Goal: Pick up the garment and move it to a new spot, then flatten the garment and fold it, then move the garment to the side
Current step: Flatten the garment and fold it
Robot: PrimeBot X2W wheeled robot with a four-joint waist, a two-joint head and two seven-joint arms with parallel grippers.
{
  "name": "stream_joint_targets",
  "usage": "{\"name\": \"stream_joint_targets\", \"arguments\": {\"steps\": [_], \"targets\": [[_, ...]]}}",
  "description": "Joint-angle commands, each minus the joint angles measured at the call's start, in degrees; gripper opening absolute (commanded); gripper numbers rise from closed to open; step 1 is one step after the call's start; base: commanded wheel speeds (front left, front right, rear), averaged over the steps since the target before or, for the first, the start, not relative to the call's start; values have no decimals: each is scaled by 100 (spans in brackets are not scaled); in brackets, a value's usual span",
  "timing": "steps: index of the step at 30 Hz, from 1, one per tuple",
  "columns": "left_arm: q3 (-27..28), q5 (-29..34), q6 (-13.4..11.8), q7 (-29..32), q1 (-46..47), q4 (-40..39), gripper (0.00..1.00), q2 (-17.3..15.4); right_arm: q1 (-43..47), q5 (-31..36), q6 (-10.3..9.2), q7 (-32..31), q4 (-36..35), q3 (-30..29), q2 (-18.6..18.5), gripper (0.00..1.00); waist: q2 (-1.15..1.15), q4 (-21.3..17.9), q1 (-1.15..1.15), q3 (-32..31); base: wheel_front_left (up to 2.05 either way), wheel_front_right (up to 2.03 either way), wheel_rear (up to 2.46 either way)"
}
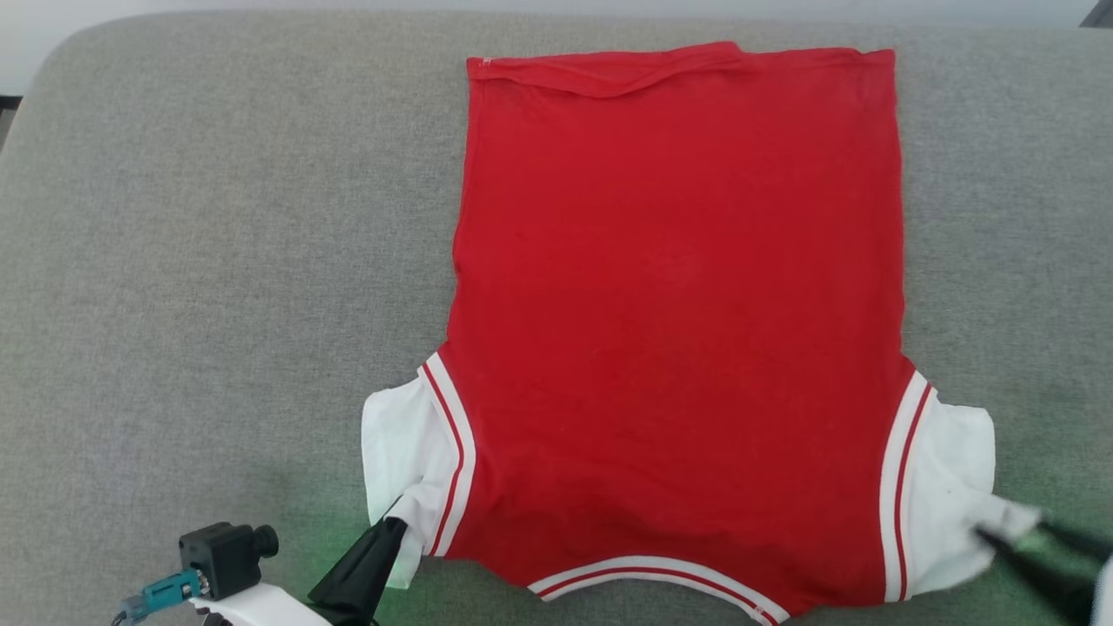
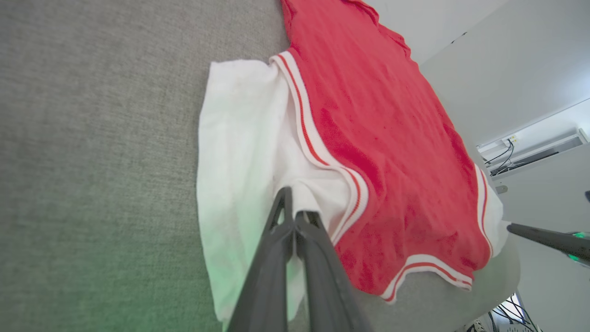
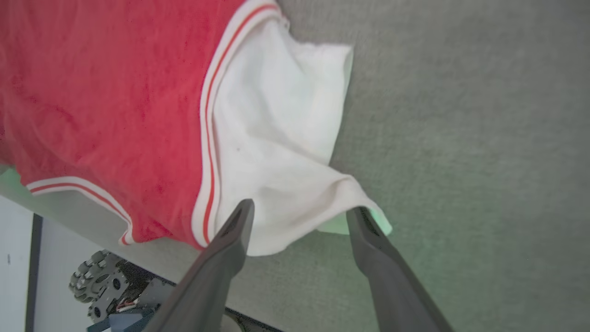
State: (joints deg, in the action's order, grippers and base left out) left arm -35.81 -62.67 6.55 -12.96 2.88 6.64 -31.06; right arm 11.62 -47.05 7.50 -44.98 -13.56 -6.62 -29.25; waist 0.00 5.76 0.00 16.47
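**Shirt spread flat, one sleeve pinched, the other between open fingers**

The cushion (image 1: 217, 261) is a wide gray fabric surface, bare along its left side. At the lower left of the head view, the left gripper (image 1: 396, 522) reaches up from its pale wrist, which carries a small black camera (image 1: 228, 556). Its two dark fingers are pressed together at the tips on a raised fold of the white left sleeve (image 1: 396, 443). The left wrist view shows the same thing. There the left gripper (image 2: 292, 203) has its fingers closed against each other, with white cloth bunched at their ends. A faint green glow falls on the cushion beside it.

The garment (image 1: 678, 304) lies flat on the cushion, right of center. Its red body is smooth, its hem (image 1: 609, 83) is on the far side, and its striped neck band (image 1: 652, 574) is at the near edge. Red-and-white bands mark where each white sleeve joins the body.

At the far right, the right sleeve (image 1: 948, 469) is drawn out to a point toward the right gripper (image 1: 991, 535), which is blurred in the head view. In the right wrist view, the right gripper (image 3: 302, 210) has its fingers spread wide. The sleeve's near edge lies between them, and a lifted corner of the cloth touches one fingertip. Below the cushion's edge, a wheel (image 3: 92, 276) shows at the lower left of that view.
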Motion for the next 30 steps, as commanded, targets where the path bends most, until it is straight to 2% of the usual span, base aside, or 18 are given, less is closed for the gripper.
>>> {"name": "stream_joint_targets", "arguments": {"steps": [1, 5, 6, 10, 13, 16, 20, 26, 30], "targets": [[6, 96, 29, -31, 66, -24, 0, -3, -67, 1, -2, -55, -131, -123, -92, 100, 0, 20, 0, 30, 0, 0, 0], [-47, 164, 39, -59, 152, -120, 0, 45, -371, -31, -1, -310, -618, -662, -423, 100, 0, 133, 0, 155, 0, 0, 0], [-75, 263, 38, -66, 255, -182, 0, 86, -740, 13, -2, -398, -714, -864, -604, 100, 0, 228, 0, 269, 0, 0, 0], [-196, 465, 40, -27, 515, -339, 0, 223, -1991, 160, -1, -449, -364, -851, -824, 100, 0, 472, 0, 598, 0, 0, 0], [-316, 566, 54, 22, 766, -431, 0, 367, -3159, 413, -1, -500, 323, -483, -859, 100, 0, 697, 0, 858, 0, 0, 0], [-411, 683, 52, 11, 966, -519, 0, 501, -4415, 806, -1, -634, 1204, -100, -735, 100, 0, 891, 0, 1159, 0, 0, 0], [-544, 813, 67, -20, 1142, -669, 0, 638, -5695, 1588, -1, -709, 2444, 403, -728, 100, 0, 1231, 0, 1414, 0, 0, 0], [-655, 928, 82, -68, 1228, -912, 0, 693, -6659, 2274, -2, -826, 3706, 851, -897, 100, 0, 1609, 0, 1577, 0, 0, 0], [-739, 1040, 84, -67, 1263, -1103, 0, 700, -7241, 2546, -2, -885, 4583, 784, -863, 100, 0, 1823, 0, 1717, 0, 0, 0]]}}
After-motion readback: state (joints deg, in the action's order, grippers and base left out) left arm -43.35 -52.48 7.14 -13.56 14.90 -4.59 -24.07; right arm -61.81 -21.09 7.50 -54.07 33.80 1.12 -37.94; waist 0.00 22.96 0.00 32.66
